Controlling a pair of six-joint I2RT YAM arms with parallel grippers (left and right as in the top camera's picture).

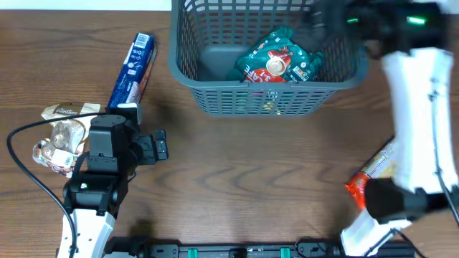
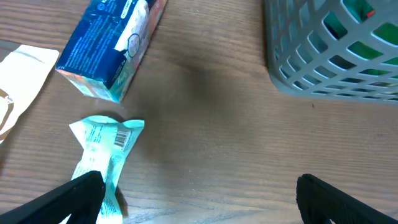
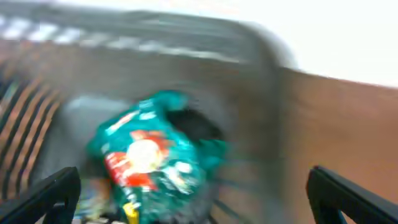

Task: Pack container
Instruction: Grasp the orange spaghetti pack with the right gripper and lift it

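Packing partly done: one green packet (image 1: 276,61) lies in the container (image 1: 265,98), and several items wait on the desk (image 1: 237,179).
The right gripper (image 3: 193,177) hangs over the container at the desk's far edge, released and empty. The left gripper (image 2: 199,183), likewise spread and empty, hovers beside a teal packet (image 2: 106,146) near the blue box (image 1: 133,69).

I read the container (image 1: 229,97) as matt grey moulded plastic. Table (image 1: 251,172): brown wood grain, smooth, low sheen. Green packet (image 1: 276,61): glossy crinkled film. Blue box (image 1: 133,69): smooth printed card, from what I see.
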